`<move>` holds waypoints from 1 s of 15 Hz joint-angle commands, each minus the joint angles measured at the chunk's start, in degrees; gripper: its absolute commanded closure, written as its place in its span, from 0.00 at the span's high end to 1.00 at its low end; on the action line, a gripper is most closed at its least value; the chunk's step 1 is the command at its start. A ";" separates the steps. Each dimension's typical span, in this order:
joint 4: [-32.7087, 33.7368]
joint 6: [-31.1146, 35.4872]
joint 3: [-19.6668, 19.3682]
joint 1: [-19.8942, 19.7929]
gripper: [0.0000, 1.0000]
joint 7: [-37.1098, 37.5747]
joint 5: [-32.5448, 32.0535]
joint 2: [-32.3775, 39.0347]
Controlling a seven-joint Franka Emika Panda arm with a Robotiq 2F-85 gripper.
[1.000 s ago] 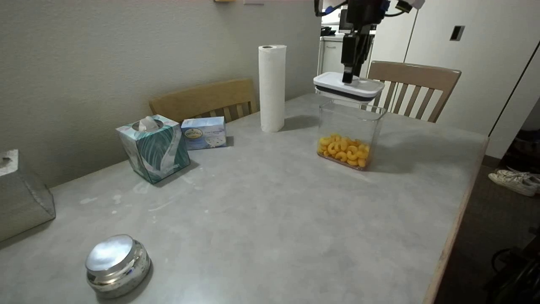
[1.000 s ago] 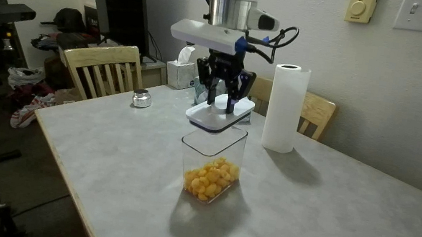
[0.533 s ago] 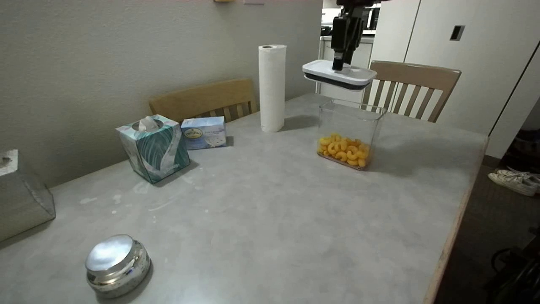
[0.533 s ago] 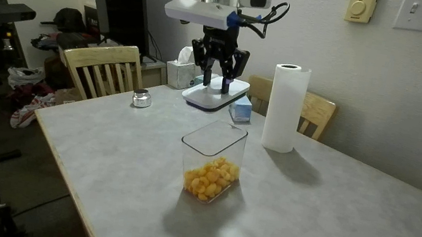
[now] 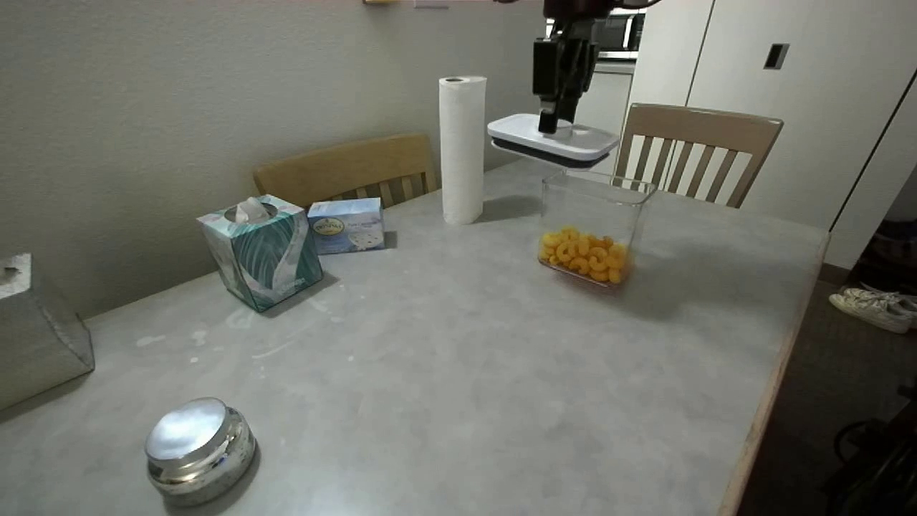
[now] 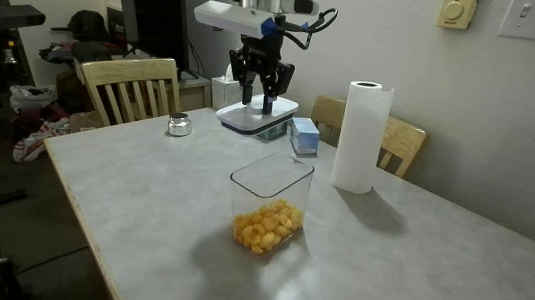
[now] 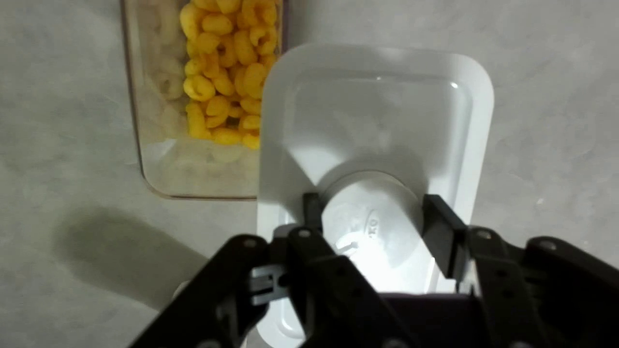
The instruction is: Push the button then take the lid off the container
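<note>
The white lid (image 5: 519,130) hangs in the air, roughly level, held by its round white button (image 7: 372,208). It also shows in an exterior view (image 6: 255,122) and in the wrist view (image 7: 377,106). My gripper (image 5: 550,123) is shut on the button, one finger on each side, as the wrist view (image 7: 367,212) shows; it also shows in an exterior view (image 6: 256,103). The clear container (image 5: 594,208) stands upright and uncovered on the table with yellow-orange snack pieces low inside. It also shows in an exterior view (image 6: 245,197). In the wrist view the lid hides part of the container (image 7: 208,171).
A paper-towel roll (image 5: 462,154) stands upright near the wall, also in an exterior view (image 6: 361,138). A teal tissue box (image 5: 269,254), a blue tea box (image 5: 349,228), a silver jar (image 5: 200,451) and a grey tissue box (image 5: 39,337) stand on the table (image 5: 466,401).
The lid, held in my gripper, has moved from just above the container to one side, leftward in both exterior views. It rose first, then sank slightly in an exterior view. The container has not moved.
</note>
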 commanded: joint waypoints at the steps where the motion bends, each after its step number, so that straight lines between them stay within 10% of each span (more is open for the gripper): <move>1: 0.48 1.90 0.35 2.41 0.29 7.91 -1.83 1.94; 10: 4.57 0.89 -0.70 9.64 0.29 29.02 -8.88 12.05; 15: 5.28 3.86 0.85 9.32 0.29 27.43 -6.95 17.09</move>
